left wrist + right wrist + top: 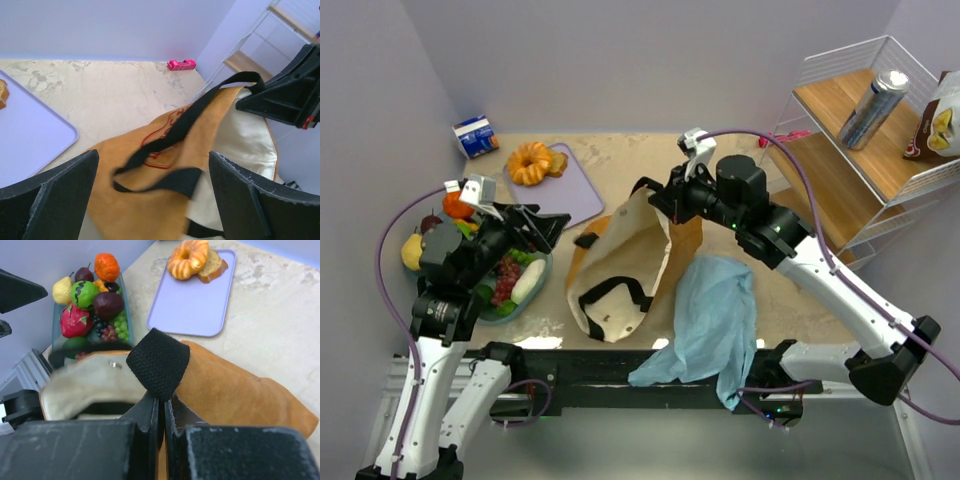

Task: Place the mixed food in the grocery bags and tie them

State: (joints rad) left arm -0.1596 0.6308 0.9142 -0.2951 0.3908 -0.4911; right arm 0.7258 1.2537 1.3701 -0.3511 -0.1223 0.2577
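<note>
Nothing on view can be read as a word, number or brand. The tote [150, 205], mid-desk [620, 160], bears a dark red line-drawn logo [156, 161] on its tan side. A black strap [200, 112] crosses part of it, and what shows is curved strokes with no letters to make out. A small blue and white carton [476, 136] at the far left of the desk has print too small to read. On the shelf [830, 100] at the far right, the silver can [873, 108] and the packet [942, 120] show coloured print, also illegible.

Overhead view looks down; wrist views sit close — all share the tote [620, 258].
</note>
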